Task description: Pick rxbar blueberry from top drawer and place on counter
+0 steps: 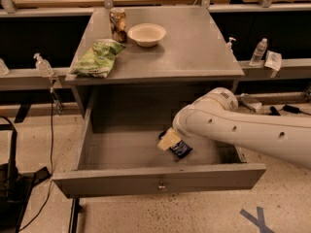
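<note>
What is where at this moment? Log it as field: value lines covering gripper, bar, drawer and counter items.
gripper: down inside the open drawer, right of centre, at the bar's left end; contact cannot be told
rxbar blueberry: lying flat on the drawer floor
top drawer: pulled out, holding only the bar
counter: green chip bag front left; can and bowl at the back
status: bar not yet on the counter
</note>
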Available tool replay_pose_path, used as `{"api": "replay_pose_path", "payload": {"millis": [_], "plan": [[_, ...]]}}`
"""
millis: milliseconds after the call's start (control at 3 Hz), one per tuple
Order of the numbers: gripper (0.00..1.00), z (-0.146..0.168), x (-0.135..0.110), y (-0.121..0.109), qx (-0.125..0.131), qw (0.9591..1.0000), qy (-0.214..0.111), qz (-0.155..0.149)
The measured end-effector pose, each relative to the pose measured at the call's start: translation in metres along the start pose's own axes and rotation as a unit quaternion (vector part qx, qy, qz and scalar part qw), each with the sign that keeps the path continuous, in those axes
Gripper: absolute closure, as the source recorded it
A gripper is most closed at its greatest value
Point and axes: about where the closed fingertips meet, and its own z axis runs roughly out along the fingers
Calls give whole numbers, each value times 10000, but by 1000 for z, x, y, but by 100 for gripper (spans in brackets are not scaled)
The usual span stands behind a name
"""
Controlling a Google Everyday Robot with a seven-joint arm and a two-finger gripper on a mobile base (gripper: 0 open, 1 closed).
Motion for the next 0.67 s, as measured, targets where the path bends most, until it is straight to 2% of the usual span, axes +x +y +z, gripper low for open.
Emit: {"api": "replay_pose_path", "payload": {"millis": [667], "plan": [[0,49,20,-11,429,9991,70,3]]}}
